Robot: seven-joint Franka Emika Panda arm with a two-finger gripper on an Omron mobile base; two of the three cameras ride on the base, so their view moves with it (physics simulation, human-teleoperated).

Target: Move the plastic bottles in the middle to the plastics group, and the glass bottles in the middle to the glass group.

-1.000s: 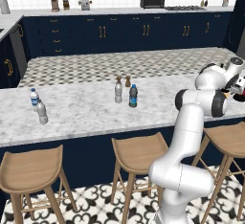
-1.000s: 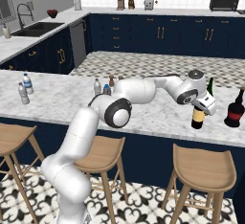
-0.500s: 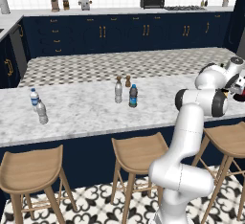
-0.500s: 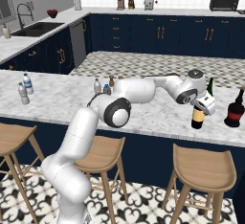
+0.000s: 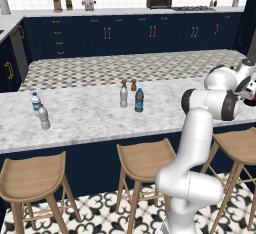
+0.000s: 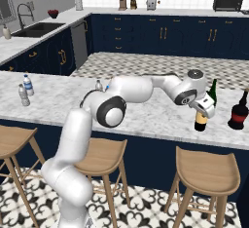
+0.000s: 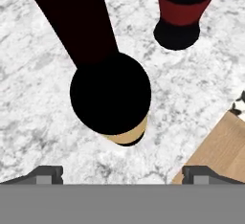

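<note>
Tool [image 6: 206,109] open, beside the upright tan-labelled wine bottle [image 6: 200,123] on the counter [image 6: 146,115]. Green wine bottle [image 6: 212,90] and squat dark red bottle [image 6: 239,113] stand just beside.

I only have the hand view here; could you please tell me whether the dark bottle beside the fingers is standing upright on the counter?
Observer: Yes. In the right base view the tan-label bottle stands upright on the counter, close to its front edge, and the fingers are spread open beside it.
Operator: Thank you. Is there a green bottle nearby?
Observer: Yes, a tall green wine bottle stands just behind it.
Operator: And what is left in the middle of the counter?
Observer: Two small bottles stand side by side there: a clear grey bottle and a blue-capped bottle.
</note>
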